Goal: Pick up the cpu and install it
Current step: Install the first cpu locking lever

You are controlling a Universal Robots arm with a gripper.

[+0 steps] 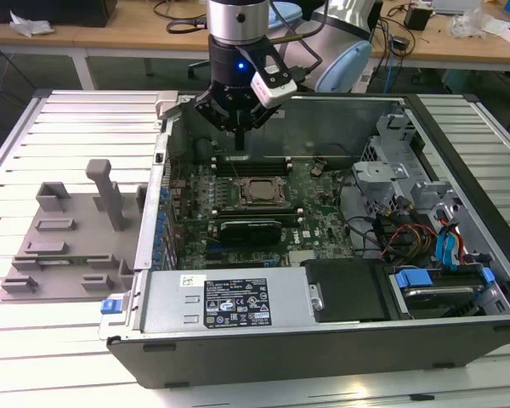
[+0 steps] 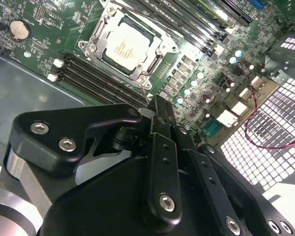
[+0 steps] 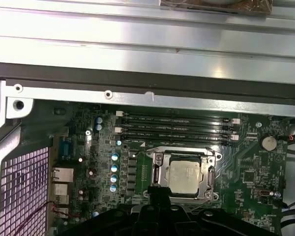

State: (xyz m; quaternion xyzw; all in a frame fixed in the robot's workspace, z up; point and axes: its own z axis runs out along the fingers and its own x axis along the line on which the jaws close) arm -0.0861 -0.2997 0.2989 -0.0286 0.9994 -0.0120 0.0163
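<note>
The gripper (image 1: 239, 140) hangs above the far side of the open computer case (image 1: 323, 331), over the motherboard (image 1: 314, 229). Its fingers (image 2: 160, 120) are pressed together and hold nothing. Below the fingertips and a little toward the case's front, the cpu (image 2: 125, 47) lies flat inside its socket frame (image 2: 96, 37) on the motherboard, with memory slots (image 3: 177, 125) just beside the socket. Outside the case, at the exterior view's left, a grey plastic tray (image 1: 64, 255) rests on the table (image 1: 34, 340).
</note>
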